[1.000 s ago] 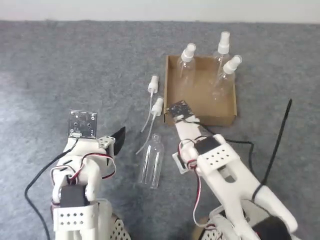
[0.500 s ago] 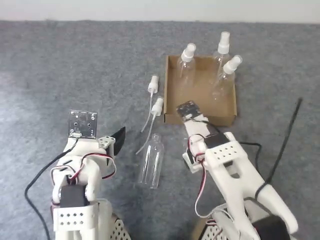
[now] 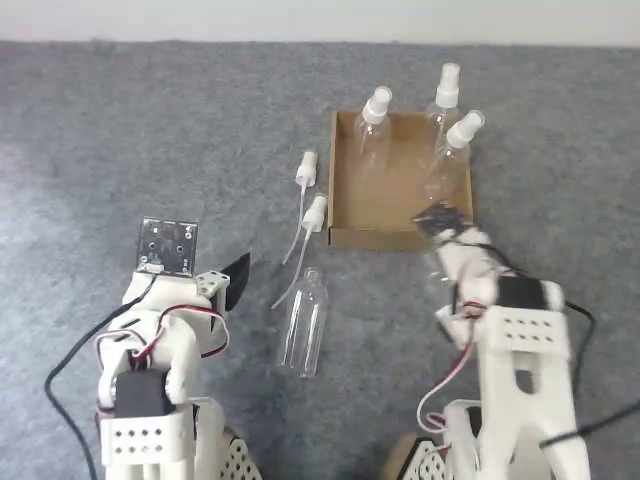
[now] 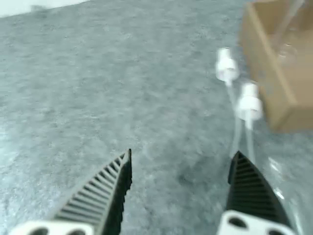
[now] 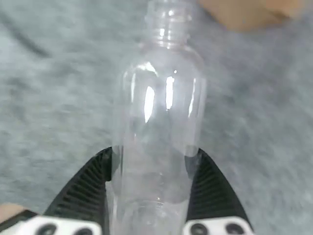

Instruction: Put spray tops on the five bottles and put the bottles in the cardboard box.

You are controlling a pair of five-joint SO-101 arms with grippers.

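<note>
Three clear bottles with white spray tops stand in the cardboard box. An uncapped clear bottle lies on the grey carpet in front of the box. Two loose spray tops lie left of the box, also seen as spray tops. My right gripper is shut on another uncapped bottle, and the right arm is at the box's front right corner. My left gripper stands open above bare carpet, left of the lying bottle.
Grey carpet covers the table. The box wall rises just beyond the loose spray tops. A corner of the box lies past the held bottle's neck. The left arm's base sits at the front left.
The right arm has swung to the right, from the box's front left corner to its front right corner. The left arm has stayed put.
</note>
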